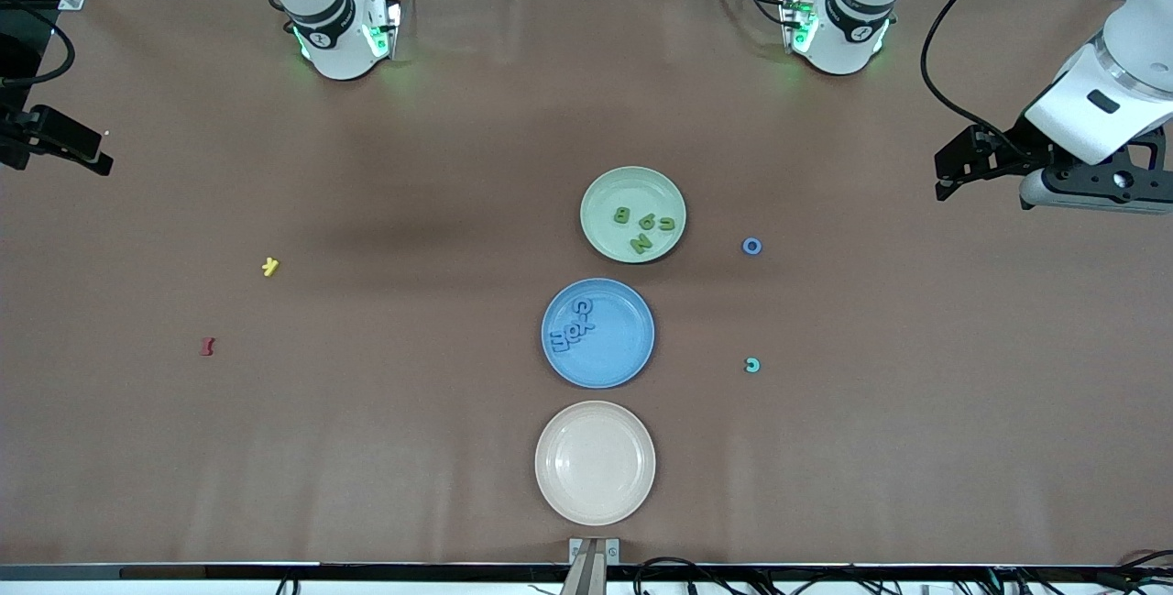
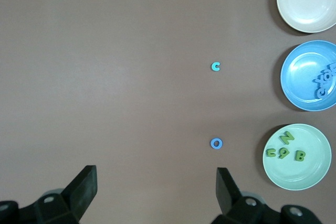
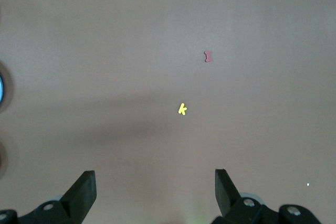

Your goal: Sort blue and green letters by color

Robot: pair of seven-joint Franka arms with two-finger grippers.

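Letters are what you are sorting, and most already sit on plates; four green letters (image 1: 643,226) lie together on the green plate (image 1: 605,196), which is the plate farthest from the front camera; a cluster of blue letters (image 1: 575,325) lies on the blue plate (image 1: 623,352), toward its rim on the right arm's side; the cream plate (image 1: 595,462), nearest the front camera, holds nothing. You have two letters loose on the table (image 1: 412,448), both toward the left arm's end; a blue ring-shaped letter (image 1: 751,246) lies beside the green plate, and a teal letter C (image 1: 751,365) lies beside the blue plate, nearer the front camera than the ring. Toward the right arm's end you can see a yellow letter (image 1: 269,267) and a dark red letter (image 1: 207,347), well apart from the plates. Your left gripper (image 2: 156,182) hangs over bare table at the left arm's end, fingers spread wide and holding nothing; your right gripper (image 3: 155,182) waits over bare table at the right arm's end, likewise spread and holding nothing.
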